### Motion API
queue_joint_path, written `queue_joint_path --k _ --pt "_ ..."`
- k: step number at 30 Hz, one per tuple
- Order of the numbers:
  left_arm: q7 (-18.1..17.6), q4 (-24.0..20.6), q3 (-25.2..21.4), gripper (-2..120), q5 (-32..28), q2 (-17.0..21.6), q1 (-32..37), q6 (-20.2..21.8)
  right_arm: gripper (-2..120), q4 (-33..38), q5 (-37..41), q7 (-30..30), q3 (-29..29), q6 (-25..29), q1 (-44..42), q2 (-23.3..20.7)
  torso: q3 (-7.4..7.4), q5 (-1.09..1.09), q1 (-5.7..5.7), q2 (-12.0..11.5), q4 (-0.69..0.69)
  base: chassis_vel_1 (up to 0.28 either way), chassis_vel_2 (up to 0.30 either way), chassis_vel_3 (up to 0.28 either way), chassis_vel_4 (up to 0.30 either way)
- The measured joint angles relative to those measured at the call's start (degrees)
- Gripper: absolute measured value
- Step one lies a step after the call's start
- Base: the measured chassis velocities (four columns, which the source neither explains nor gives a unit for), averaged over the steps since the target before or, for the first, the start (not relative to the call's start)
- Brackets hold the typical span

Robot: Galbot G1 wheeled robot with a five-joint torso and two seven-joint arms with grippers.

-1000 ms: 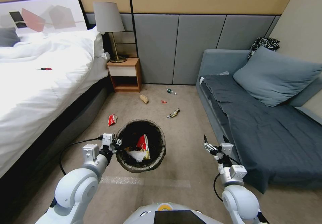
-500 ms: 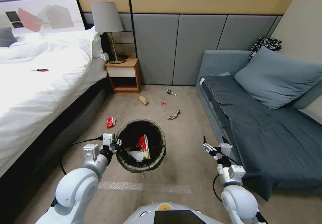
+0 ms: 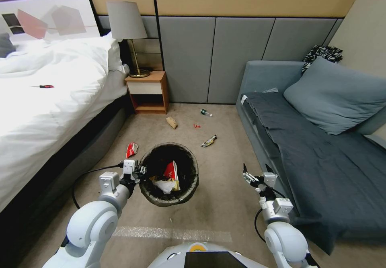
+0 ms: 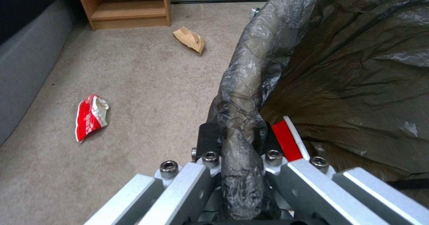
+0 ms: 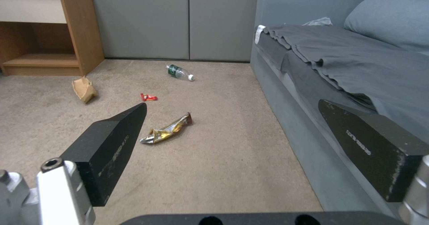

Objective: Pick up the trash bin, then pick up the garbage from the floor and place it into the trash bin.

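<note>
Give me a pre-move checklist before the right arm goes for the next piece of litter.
1. Left end effector clamped on the trash bin rim: ok.
2. Right end effector open and empty: ok.
3. Shiny wrapper lying free on the floor ahead of it: ok.
4. Bin mouth unobstructed, room above the trash inside: ok.
5. Shiny wrapper within arm's reach without driving: cannot tell.
</note>
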Motion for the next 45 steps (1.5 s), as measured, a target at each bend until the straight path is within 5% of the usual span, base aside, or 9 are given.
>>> queue_joint_path --k 45 --pt "0.9 -0.6 -1.8 1 1.8 -1.8 2.8 0.0 100 -1.5 0.0 0.0 -0.2 1.4 0.1 0.0 0.01 0.01 0.0 0.0 0.01 -0.15 0.158 0.155 -0.159"
